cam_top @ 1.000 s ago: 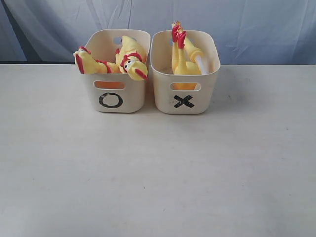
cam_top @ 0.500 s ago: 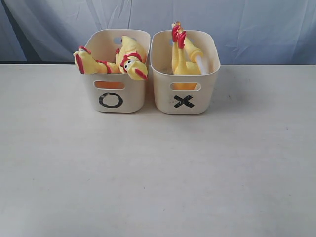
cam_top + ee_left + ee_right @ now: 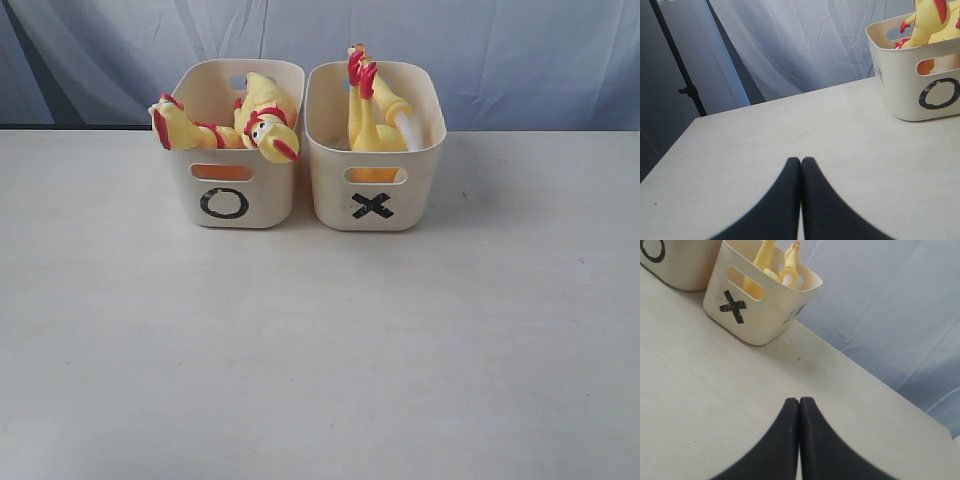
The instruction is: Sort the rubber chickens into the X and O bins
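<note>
Two cream bins stand side by side at the back of the table. The O bin (image 3: pixel 238 190) on the left holds two whole rubber chickens (image 3: pixel 262 125), one draped over its left rim (image 3: pixel 178 125). The X bin (image 3: pixel 375 195) on the right holds a headless body (image 3: pixel 362 110) standing feet up and a head-and-neck piece with a white tube (image 3: pixel 405 125). My left gripper (image 3: pixel 801 161) is shut and empty over bare table, well away from the O bin (image 3: pixel 920 75). My right gripper (image 3: pixel 799 401) is also shut and empty, apart from the X bin (image 3: pixel 757 305). Neither arm shows in the exterior view.
The white table (image 3: pixel 320 340) stretches wide in front of the bins. A pale blue cloth backdrop (image 3: pixel 500 50) hangs behind it. A black stand pole (image 3: pixel 677 65) rises beyond the table's left edge in the left wrist view.
</note>
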You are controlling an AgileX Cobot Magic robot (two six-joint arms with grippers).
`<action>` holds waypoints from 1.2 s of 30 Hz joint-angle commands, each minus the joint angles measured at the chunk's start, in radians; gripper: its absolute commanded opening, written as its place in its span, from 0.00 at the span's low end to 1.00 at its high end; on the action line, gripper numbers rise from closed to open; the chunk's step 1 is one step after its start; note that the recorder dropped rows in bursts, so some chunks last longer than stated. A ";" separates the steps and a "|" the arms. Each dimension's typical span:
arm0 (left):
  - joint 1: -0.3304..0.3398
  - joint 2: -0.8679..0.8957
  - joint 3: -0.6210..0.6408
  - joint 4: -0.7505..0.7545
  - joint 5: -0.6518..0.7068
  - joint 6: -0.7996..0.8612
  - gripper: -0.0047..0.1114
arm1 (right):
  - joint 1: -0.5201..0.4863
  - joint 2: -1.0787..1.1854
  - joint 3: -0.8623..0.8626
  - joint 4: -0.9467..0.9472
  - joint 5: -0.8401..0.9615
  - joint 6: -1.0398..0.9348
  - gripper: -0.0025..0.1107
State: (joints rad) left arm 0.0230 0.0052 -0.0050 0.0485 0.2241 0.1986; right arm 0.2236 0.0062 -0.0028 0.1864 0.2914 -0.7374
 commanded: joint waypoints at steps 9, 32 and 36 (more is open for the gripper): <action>0.004 -0.005 0.005 -0.015 -0.016 -0.005 0.04 | -0.004 -0.006 0.003 0.005 -0.013 0.357 0.01; 0.004 -0.005 0.005 -0.020 -0.012 -0.045 0.04 | -0.004 -0.006 0.003 0.001 -0.006 0.506 0.01; 0.004 -0.005 0.005 -0.039 -0.007 -0.095 0.04 | -0.004 -0.006 0.003 0.001 -0.006 0.506 0.01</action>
State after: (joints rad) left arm 0.0230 0.0052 -0.0050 0.0284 0.2241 0.1528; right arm 0.2236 0.0062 -0.0028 0.1903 0.2957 -0.2396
